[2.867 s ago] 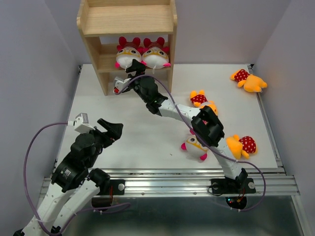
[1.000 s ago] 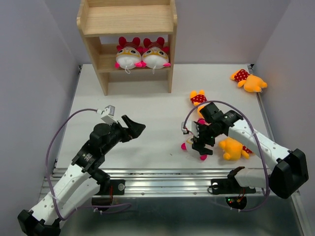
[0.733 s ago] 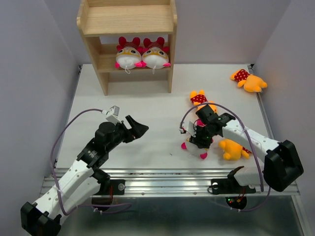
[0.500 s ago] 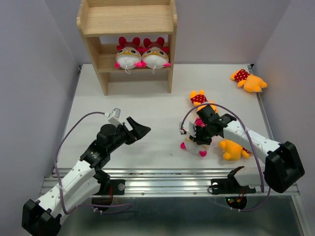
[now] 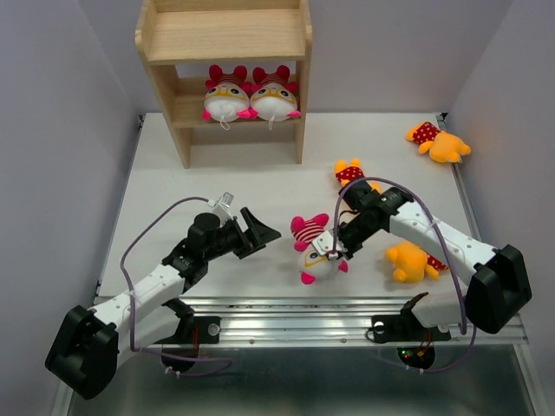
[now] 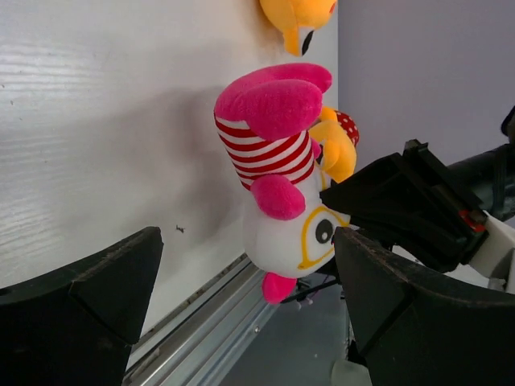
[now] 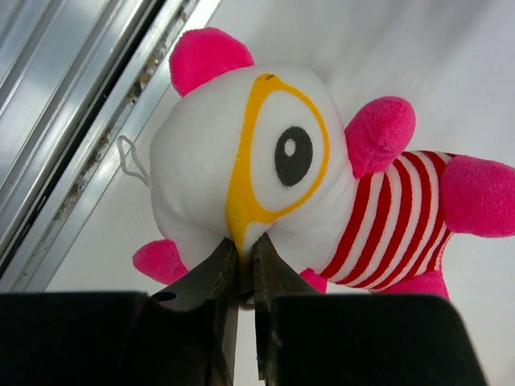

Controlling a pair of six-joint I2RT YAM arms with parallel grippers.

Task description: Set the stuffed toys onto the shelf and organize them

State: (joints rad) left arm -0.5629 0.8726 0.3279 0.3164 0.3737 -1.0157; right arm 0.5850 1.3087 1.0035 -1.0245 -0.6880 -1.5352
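My right gripper [image 5: 335,249] [image 7: 245,265] is shut on the face of a white-faced stuffed toy [image 5: 318,263] [image 7: 265,165] with pink limbs and red-white stripes, pinching its yellow beak and holding it off the table. Just left of this toy, my left gripper [image 5: 265,234] [image 6: 241,297] stands wide open, and the toy [image 6: 278,193] hangs beyond its fingers, not between them. Two more white-faced toys [image 5: 227,95] [image 5: 275,95] sit side by side on the lower tier of the wooden shelf [image 5: 225,39]. Orange toys lie at the far right [image 5: 438,144], mid-right [image 5: 351,172] and near right [image 5: 409,261].
The shelf's top tier holds nothing. A metal rail [image 5: 295,314] runs along the table's near edge. Grey walls close in the left and right sides. The right arm [image 5: 434,238] stretches over the near-right orange toy.
My right gripper closed on the white-faced toy, lifted it and carried it left. My left arm stretched rightward toward it, still open.
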